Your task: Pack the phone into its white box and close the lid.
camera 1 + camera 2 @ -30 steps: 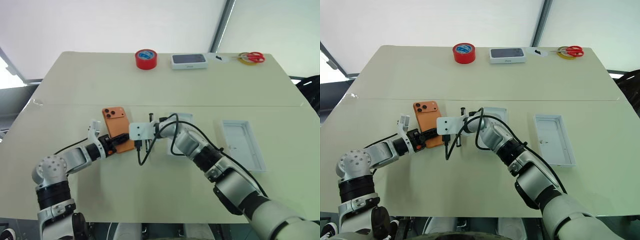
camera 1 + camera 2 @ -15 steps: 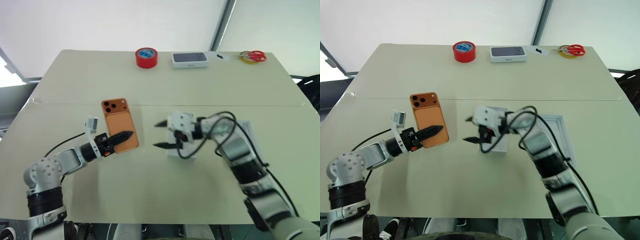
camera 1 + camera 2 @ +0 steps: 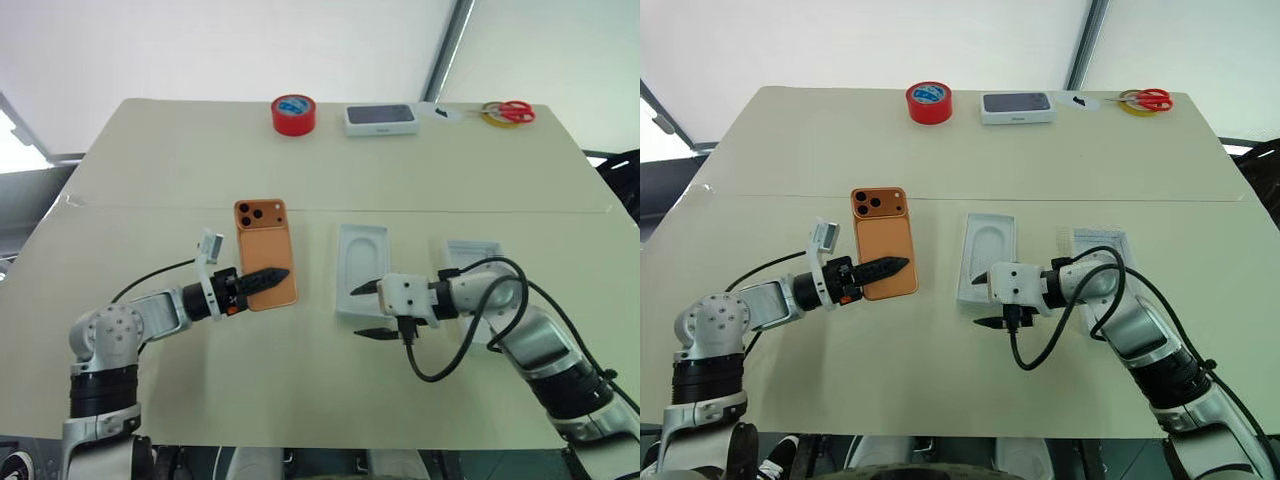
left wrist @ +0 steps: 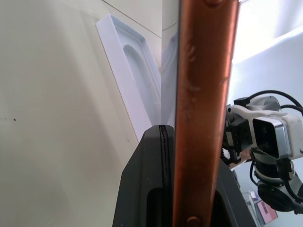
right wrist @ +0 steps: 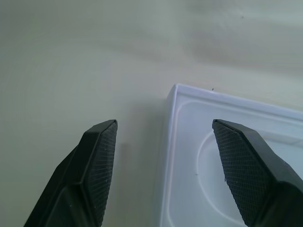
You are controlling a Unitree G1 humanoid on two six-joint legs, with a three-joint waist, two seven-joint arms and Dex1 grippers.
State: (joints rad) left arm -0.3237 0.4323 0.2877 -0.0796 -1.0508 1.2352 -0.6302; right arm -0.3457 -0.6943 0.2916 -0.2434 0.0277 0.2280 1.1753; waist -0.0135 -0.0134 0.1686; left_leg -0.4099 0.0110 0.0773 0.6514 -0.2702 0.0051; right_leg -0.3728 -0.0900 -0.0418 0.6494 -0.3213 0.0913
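Note:
The phone (image 3: 262,245), orange with its lens block at the far end, is held off the table, back up. My left gripper (image 3: 280,273) is shut on its near left edge. In the left wrist view the phone's copper edge (image 4: 203,94) runs up between the fingers. My right gripper (image 3: 356,312) hangs open at the near end of a thin white insert with an oval recess (image 3: 362,262), holding nothing. Its fingers (image 5: 97,161) straddle the insert's corner (image 5: 208,156). The white box's lid lies right of the insert, largely covered by my right arm.
Along the table's far edge stand a red tape roll (image 3: 292,116), a white box with a dark top (image 3: 379,119) and red-handled scissors (image 3: 508,112). A black cable (image 3: 455,345) loops beside my right wrist. Bare tabletop (image 3: 180,180) stretches ahead of the phone.
My right gripper has opened and drawn back to the right to the insert's near end. My left gripper has carried the phone a little to the right.

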